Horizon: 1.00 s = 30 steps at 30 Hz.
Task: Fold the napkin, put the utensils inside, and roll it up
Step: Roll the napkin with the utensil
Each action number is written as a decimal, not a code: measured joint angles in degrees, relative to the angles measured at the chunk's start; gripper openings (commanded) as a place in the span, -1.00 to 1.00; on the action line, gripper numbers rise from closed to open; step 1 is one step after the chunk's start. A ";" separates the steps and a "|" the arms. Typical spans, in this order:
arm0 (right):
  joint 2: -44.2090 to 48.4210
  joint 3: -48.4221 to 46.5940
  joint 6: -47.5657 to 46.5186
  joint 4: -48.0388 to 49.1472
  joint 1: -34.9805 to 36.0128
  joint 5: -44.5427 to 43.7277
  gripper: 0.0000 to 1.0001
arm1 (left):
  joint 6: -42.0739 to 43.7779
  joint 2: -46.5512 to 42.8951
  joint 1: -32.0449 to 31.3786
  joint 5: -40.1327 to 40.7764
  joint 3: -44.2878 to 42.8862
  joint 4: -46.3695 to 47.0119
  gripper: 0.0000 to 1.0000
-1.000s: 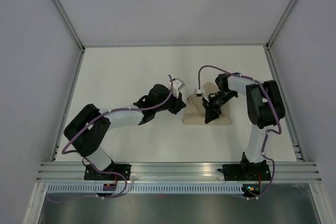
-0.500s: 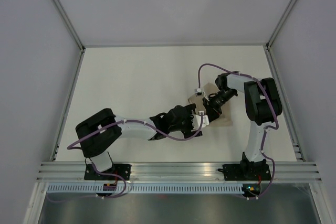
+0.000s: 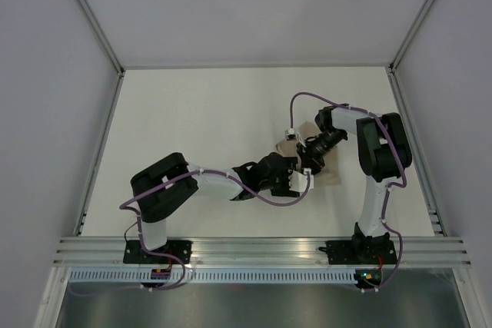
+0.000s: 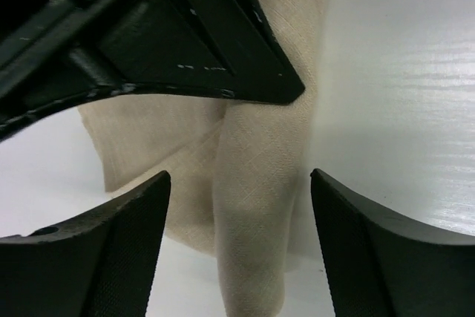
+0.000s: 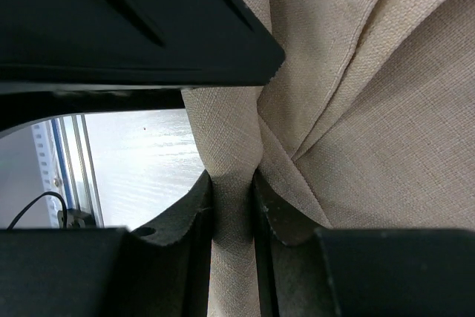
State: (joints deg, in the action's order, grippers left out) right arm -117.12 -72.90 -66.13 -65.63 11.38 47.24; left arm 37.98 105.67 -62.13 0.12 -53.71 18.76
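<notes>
The beige napkin (image 3: 332,175) lies bunched on the white table, mostly covered by both grippers in the top view. My right gripper (image 3: 314,159) is shut on a rolled fold of the napkin (image 5: 371,109), the cloth pinched between its jaws (image 5: 234,181). My left gripper (image 3: 300,179) comes in from the left at the napkin's near edge. It is open, and the same rolled fold of napkin (image 4: 256,198) stands between its fingers (image 4: 239,174) without touching either pad. The utensils are hidden.
The right gripper's black body (image 4: 185,42) fills the top of the left wrist view, very close to my left gripper. Grey walls enclose the white table (image 3: 192,113), and a metal rail (image 3: 261,251) runs along its near edge.
My left arm swung from the napkin's left side round to its near edge, and its gripper went from shut to open. The right gripper kept its pinch on the napkin and barely moved.
</notes>
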 measured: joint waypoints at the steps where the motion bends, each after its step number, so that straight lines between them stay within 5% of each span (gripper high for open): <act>1: 0.00 0.00 0.07 0.00 0.00 -0.02 -0.75 | 0.31 0.57 0.02 -0.24 -0.31 -0.59 0.44; 9: -0.07 0.00 0.37 0.02 -0.02 0.04 -0.76 | 0.90 3.45 0.02 -2.12 -3.39 -4.46 -0.29; 14: -0.07 0.00 0.63 -0.15 -0.07 -0.09 -0.69 | 0.50 4.52 0.35 -3.58 -6.62 -9.81 -0.95; 22: 0.92 0.44 4.00 0.17 -0.79 -0.92 -0.03 | -3.23 8.00 2.19 -8.87 -15.91 -22.21 -0.95; 30: 7.43 1.36 10.25 9.49 -3.19 -5.03 0.15 | -8.46 10.32 4.00 -13.38 -20.57 -26.86 -0.95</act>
State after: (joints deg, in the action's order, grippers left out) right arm -109.69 -71.55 -55.88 -56.14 8.19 42.22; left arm 29.52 115.98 -58.13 -13.26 -74.28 -8.10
